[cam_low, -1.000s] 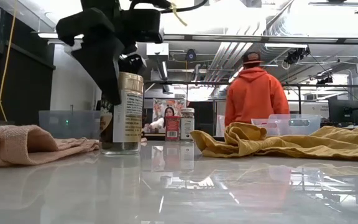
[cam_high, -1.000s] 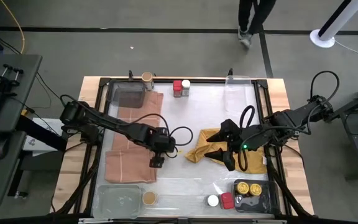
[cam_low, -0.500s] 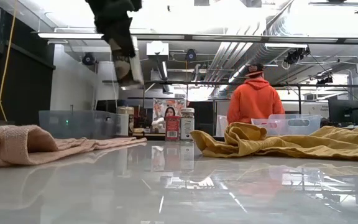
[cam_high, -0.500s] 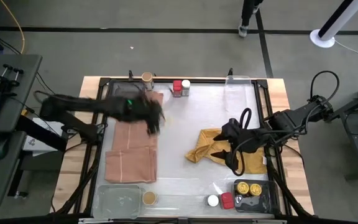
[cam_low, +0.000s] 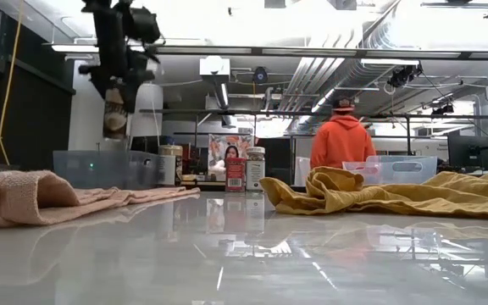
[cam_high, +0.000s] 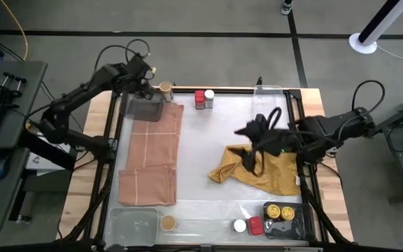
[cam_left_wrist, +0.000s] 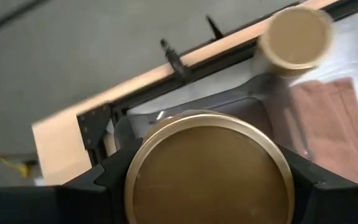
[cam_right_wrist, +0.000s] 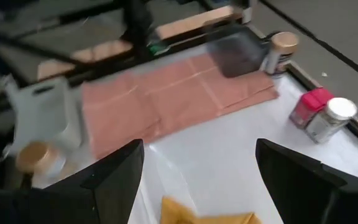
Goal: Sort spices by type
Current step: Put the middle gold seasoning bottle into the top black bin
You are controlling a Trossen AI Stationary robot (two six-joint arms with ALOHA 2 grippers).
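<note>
The glossy white table point(cam_high: 208, 140) lay under both arms; beyond it a person in an orange hoodie point(cam_low: 342, 140) stood in the workshop. Nearest the low camera, a pink cloth point(cam_low: 24, 196) lay roughly flat and a mustard cloth point(cam_low: 396, 193) lay crumpled. The right gripper point(cam_high: 252, 150), fingers spread and empty, hovered over the mustard cloth. Farther back, the left gripper point(cam_low: 117, 85) pinched a tan-lidded jar point(cam_left_wrist: 209, 168), long axis upright, directly above the far-left clear tray point(cam_high: 144, 107). A second tan-lidded jar point(cam_high: 166, 88) stood just beside that tray; judged nearest arm: the left.
</note>
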